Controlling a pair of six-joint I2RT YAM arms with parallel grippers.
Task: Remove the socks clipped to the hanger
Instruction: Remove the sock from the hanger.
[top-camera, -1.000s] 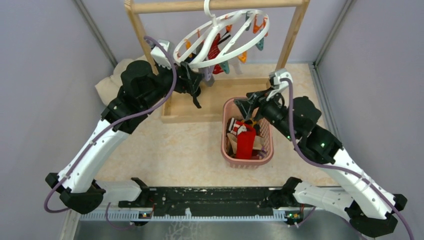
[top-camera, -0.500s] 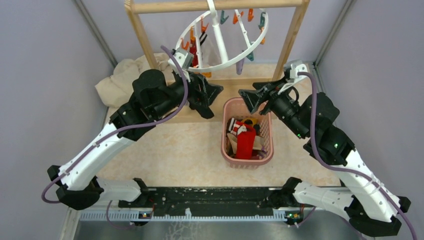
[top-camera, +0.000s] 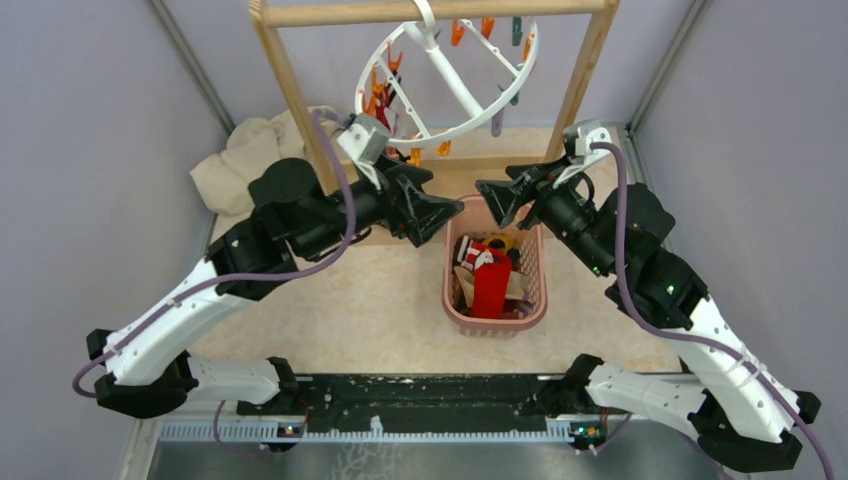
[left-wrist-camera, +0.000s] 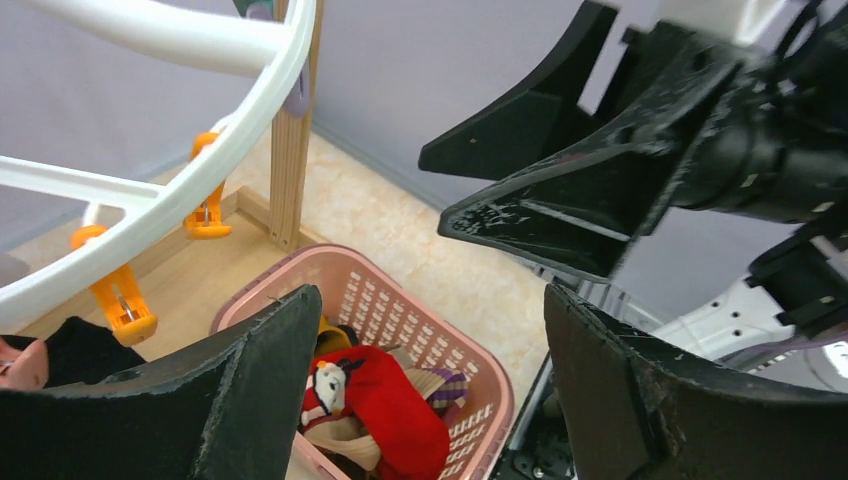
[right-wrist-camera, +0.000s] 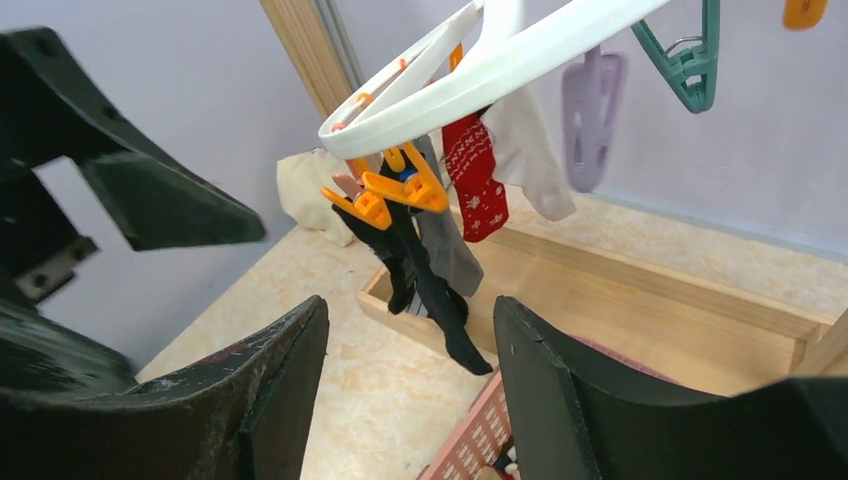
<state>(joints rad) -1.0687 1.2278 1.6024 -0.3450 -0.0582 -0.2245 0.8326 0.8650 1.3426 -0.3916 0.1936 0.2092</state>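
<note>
**A:** Where does the work sit?

**B:** In the upper middle of the overhead view. The wooden rack (top-camera: 290, 80) stands on the counter (top-camera: 350, 300). One hanger (top-camera: 455, 78) hooks over its top bar, tilted steeply.

**A:** And the two hands?

**B:** The left hand (top-camera: 445, 225) and the right hand (top-camera: 488, 205) face each other just below the ring, over the far end of the pink basket (top-camera: 447, 285). Both have their fingers spread well apart and hold nothing.

**A:** The socks?

**B:** The socks (right-wrist-camera: 475, 185) hang bunched under one side of the ring, in the upper middle of the right wrist view. I count a red one with a white pattern, a white, a grey and two black strips, so five pieces. A pink tip behind them may be a sixth. More lie in the basket, too tangled to count.

**A:** How will they handle?

**B:** They look light and limp, with nothing to break. I judge the ring will swing and tip under any pull. So take a sock high, close under its clip, and draw down steadily. Steadying the rim with the other hand should help.

**A:** Clips?

**B:** In that view there are at least five orange clips (right-wrist-camera: 400, 190), most of them among the socks. One teal clip (right-wrist-camera: 690, 55) and one purple clip (right-wrist-camera: 590, 100) both hang bare.
</note>
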